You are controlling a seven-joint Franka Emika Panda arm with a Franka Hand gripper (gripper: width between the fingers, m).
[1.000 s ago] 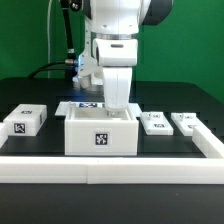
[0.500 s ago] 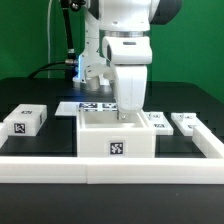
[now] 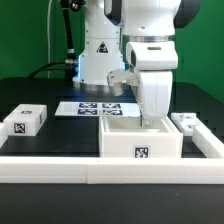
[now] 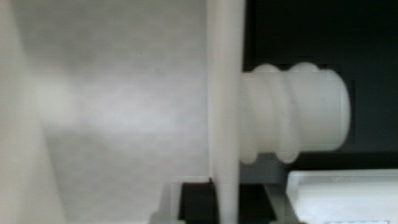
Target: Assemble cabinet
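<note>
The cabinet body [image 3: 140,141], a white open-topped box with a marker tag on its front, sits against the front rail towards the exterior view's right. My gripper [image 3: 152,116] reaches down into it and is shut on its back wall. In the wrist view the thin white wall [image 4: 222,90] runs between the dark fingertips [image 4: 198,203] of my gripper [image 4: 228,202], and a ribbed white round stub [image 4: 299,110] sticks out of its outer face. Small white tagged panels lie at the left [image 3: 27,120] and the right [image 3: 188,122].
The white border rail [image 3: 60,167] runs along the front and up the right side [image 3: 213,143]. The marker board [image 3: 92,108] lies behind the cabinet body, near the arm's base. A white piece [image 4: 349,198] lies just beyond the gripped wall.
The gripper and the cabinet body have slid together along the front rail towards the exterior view's right. The middle small panel is now hidden behind them.
</note>
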